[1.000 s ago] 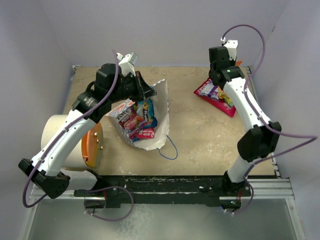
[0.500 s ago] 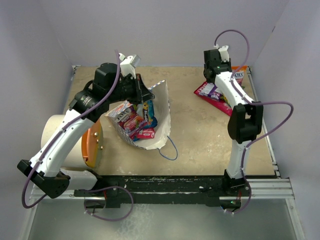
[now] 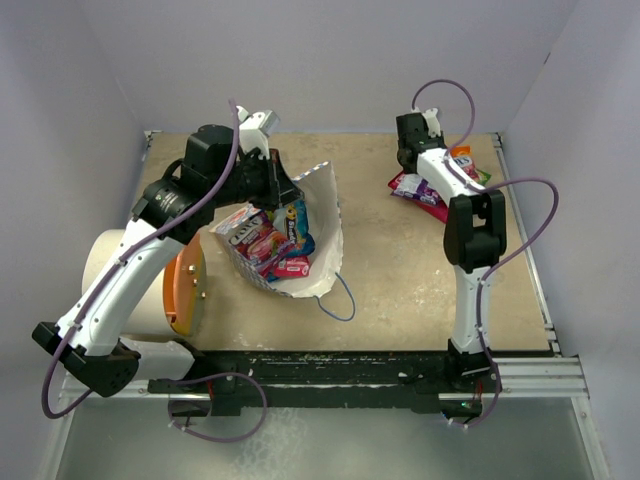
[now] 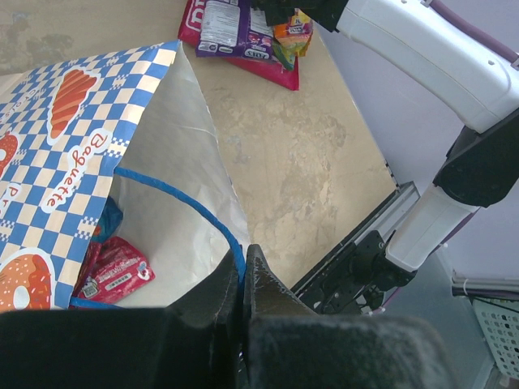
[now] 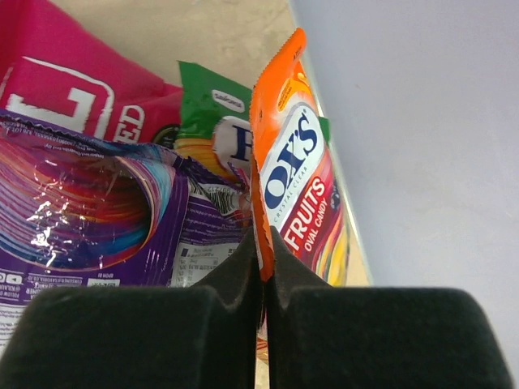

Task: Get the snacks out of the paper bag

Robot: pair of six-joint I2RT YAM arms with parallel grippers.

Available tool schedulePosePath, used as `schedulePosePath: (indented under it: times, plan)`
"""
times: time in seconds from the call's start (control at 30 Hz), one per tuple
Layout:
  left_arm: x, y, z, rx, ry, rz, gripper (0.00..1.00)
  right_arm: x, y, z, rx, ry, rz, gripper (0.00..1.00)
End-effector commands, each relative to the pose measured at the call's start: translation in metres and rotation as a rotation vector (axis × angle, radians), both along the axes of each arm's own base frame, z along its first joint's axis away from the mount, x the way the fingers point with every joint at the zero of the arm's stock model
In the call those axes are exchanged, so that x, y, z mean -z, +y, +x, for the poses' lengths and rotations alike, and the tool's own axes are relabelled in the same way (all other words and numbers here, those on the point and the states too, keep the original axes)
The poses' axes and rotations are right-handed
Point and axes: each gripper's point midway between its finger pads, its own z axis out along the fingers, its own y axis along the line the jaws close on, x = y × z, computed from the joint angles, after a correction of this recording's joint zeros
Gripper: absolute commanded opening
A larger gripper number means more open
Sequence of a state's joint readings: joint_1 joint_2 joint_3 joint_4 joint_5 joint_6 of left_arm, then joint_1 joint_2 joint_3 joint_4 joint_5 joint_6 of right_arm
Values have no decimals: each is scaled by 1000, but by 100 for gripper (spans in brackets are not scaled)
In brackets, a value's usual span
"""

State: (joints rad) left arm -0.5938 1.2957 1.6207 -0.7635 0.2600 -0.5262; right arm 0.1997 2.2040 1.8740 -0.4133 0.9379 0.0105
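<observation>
My right gripper has its fingers pressed together on the top seam of the orange glossy candy packet. It is held close over the purple foil packet, pink packet and green packet at the far right of the beige table. The packet looks light, thin and slippery, so grip the flat sealed seam, not the filled belly.

My left gripper pinches the blue cord handle of the white paper bag with blue-and-white checkered band. The paper is soft and likely to tear, so hold the cord without pulling. More snacks lie inside the bag, including a red packet.
</observation>
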Motion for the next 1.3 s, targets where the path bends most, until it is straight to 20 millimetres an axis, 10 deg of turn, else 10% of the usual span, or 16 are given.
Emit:
schedulePosePath:
  times: [0.0, 0.2, 0.7, 1.27]
  plan:
    - [-29, 0, -3, 14, -75, -48, 0, -13, 12, 17, -50, -115, 107, 9]
    - [-30, -1, -6, 20, -62, -65, 0, -13, 14, 14, -49, -97, 122, 26]
    - [-31, -7, -20, 50, -9, -139, 0, -109, 27, -30, -84, -190, 306, 71]
    - [-9, -16, -32, 98, 60, -205, 0, -120, 199, -223, -716, -81, 1169, 74]
